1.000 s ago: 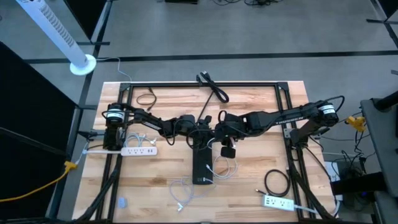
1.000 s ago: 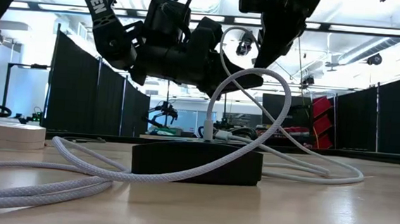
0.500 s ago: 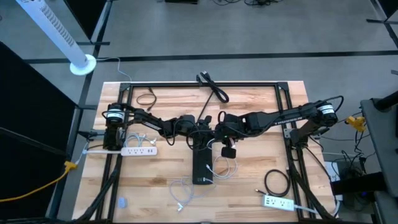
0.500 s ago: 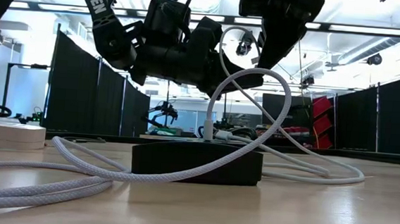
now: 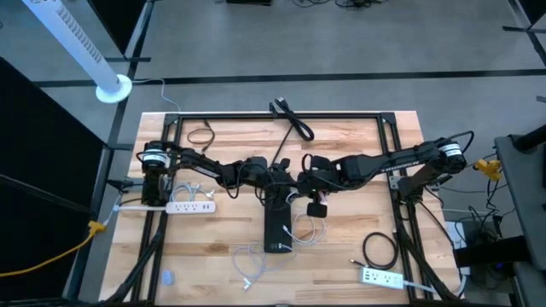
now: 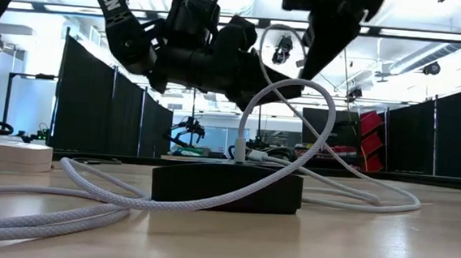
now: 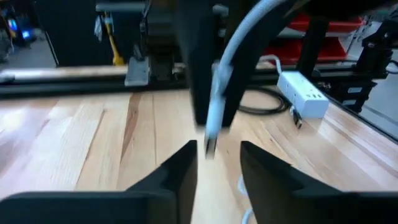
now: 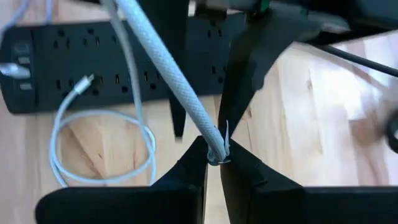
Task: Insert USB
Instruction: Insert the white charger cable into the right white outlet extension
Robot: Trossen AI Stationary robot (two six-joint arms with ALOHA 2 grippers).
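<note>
From above, both arms meet at the table's middle over the far end of the black power strip (image 5: 277, 223); the left gripper (image 5: 271, 177) and right gripper (image 5: 294, 182) sit just beside each other.

At table height, the white cable (image 6: 292, 121) loops above the strip.

The left wrist view shows its fingers (image 7: 180, 171) apart, the cable's plug (image 7: 211, 134) hanging between and beyond them.

The right wrist view shows its fingers (image 8: 193, 162) pinched together on the cable, above the strip.
</note>
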